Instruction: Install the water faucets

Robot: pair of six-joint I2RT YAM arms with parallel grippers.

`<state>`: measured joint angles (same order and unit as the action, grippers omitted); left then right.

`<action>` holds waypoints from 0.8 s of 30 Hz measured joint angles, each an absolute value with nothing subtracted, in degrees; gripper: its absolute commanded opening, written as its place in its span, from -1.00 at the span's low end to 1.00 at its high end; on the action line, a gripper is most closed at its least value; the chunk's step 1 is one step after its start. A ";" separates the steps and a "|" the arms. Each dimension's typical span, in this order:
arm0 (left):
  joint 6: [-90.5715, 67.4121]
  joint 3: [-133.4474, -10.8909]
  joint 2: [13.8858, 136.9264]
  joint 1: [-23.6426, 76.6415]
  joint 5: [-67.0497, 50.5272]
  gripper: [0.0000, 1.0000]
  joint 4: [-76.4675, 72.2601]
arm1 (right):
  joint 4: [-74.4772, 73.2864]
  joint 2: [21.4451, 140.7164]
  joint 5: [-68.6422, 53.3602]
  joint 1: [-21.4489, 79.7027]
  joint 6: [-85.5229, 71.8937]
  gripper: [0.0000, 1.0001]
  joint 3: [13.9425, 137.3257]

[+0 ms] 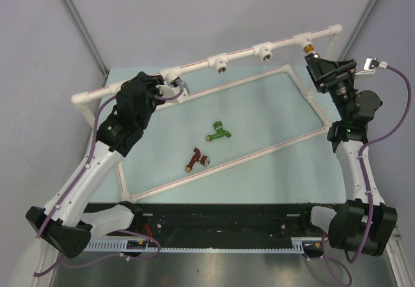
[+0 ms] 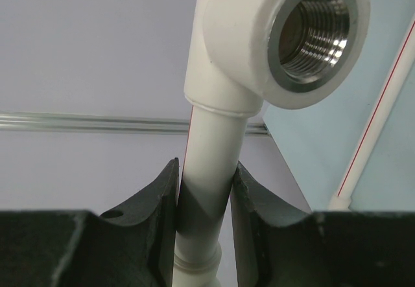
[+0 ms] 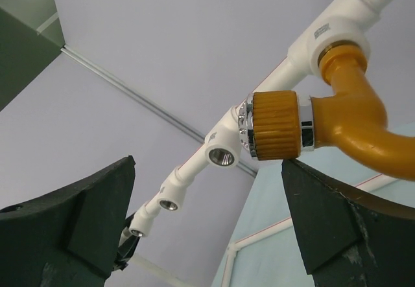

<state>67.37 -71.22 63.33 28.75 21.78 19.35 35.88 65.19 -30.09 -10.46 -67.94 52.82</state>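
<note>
Right wrist view shows the orange-yellow tap-shaped faucet (image 3: 337, 128), with its ribbed cap and chrome ring. Its stem enters the end socket of the white plastic pipe frame (image 3: 305, 50). The right gripper (image 3: 204, 216) has its black fingers (image 3: 84, 222) spread wide on either side of the cap, gripping nothing. The left gripper (image 2: 204, 170) has its fingers (image 2: 155, 216) closed narrow on the frame's pipe, just below a silver-threaded tee socket (image 2: 311, 34). The small green faucet (image 1: 219, 131) and the dark red-brown faucet (image 1: 196, 160) lie near each other on the pale blue-green bench (image 1: 272, 118), well apart from both arms.

The step in hand looks to be screwing the orange piece home. To do it well, the right fingers should close squarely across the cap and turn about the socket's axis without side load, while the left hold resists the twist. Whether the thread is fully seated cannot be told.
</note>
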 measured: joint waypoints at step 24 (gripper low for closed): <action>67.33 -71.35 63.35 28.75 21.80 -1.00 19.57 | 18.92 68.86 -24.93 -18.87 -42.89 0.99 64.69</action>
